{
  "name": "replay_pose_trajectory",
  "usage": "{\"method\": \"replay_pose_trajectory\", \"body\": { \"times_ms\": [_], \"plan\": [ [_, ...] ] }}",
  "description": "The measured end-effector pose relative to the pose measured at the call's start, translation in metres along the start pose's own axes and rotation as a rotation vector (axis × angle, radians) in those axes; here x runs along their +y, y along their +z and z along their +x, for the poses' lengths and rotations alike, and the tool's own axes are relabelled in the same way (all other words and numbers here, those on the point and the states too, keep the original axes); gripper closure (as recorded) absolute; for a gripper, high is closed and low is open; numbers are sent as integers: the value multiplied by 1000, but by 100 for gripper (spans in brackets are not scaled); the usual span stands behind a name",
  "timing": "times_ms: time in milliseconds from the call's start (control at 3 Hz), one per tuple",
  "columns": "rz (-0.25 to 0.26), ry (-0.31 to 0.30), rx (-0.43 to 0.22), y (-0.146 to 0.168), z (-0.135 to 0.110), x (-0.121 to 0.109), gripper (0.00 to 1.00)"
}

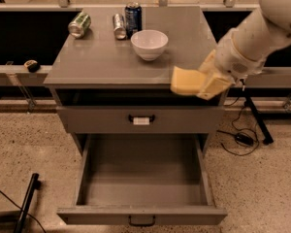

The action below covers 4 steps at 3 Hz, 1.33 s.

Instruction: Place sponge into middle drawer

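So the gripper (pixel 207 83) is up over the front right corner of the cabinet top (pixel 97 62), fingers pinched tight on the sponge (pixel 185 80), which sticks out toward 9 o'clock from it. The sponge hangs at roughly 5 o'clock from the white bowl (pixel 149 43). The middle drawer (pixel 143 176) is pulled wide open at 6 o'clock, below the shut tagged drawer (pixel 87 120). Three cans (pixel 132 16) sit around 10 to 11 o'clock of the bowl.
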State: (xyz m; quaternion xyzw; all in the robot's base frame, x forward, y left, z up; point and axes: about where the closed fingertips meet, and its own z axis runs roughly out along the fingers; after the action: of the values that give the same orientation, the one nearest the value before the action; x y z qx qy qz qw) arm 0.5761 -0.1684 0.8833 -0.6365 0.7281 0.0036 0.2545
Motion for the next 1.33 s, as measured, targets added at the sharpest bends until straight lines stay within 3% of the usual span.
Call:
{"method": "replay_pose_trajectory", "body": {
  "times_ms": [333, 667, 1000, 1333],
  "plan": [
    [-48, 49, -55, 17, 12, 5, 100],
    [-132, 162, -183, 74, 29, 38, 100],
    [-229, 278, -247, 158, 61, 88, 100],
    [-265, 203, -263, 174, 67, 96, 100]
  ]
}}
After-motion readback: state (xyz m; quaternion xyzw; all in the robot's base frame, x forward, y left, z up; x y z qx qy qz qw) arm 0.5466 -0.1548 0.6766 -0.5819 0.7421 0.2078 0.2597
